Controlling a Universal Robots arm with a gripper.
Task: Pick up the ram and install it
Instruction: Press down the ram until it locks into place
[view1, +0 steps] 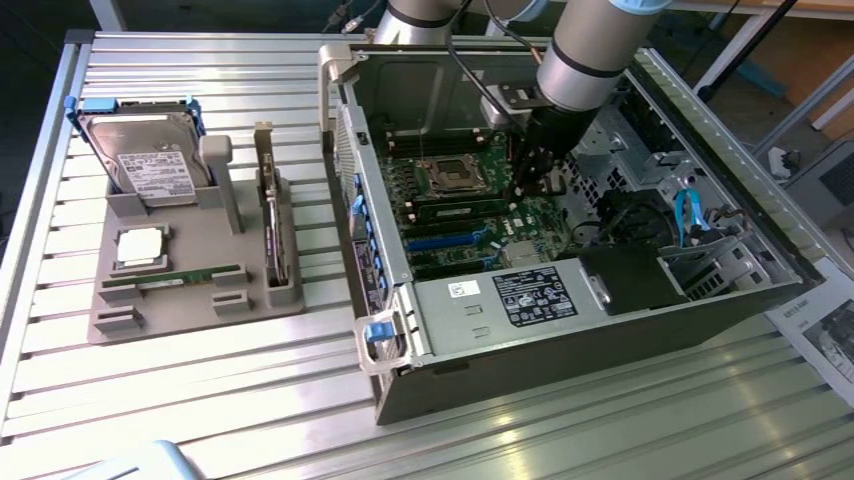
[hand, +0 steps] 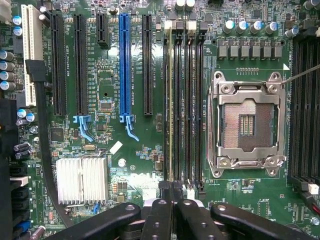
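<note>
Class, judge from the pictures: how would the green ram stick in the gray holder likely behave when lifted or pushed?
The ram is a thin, narrow board: probably light and stiff, not floppy. It is flat, so unlikely to roll. It lies in a groove of the holder, so a sideways push would likely be blocked.

Open computer case and parts holder side by side on the worktop

The computer case (view1: 587, 300) lay toward the worktop's (view1: 200, 400) edge at the exterior view's right, motherboard (view1: 467, 215) inside it; the parts holder (view1: 187, 270) sat toward the opposite edge, carrying a hard drive (view1: 147, 160), a processor chip (view1: 140, 248) and the ram (view1: 174, 278) nearer the front edge.
</note>
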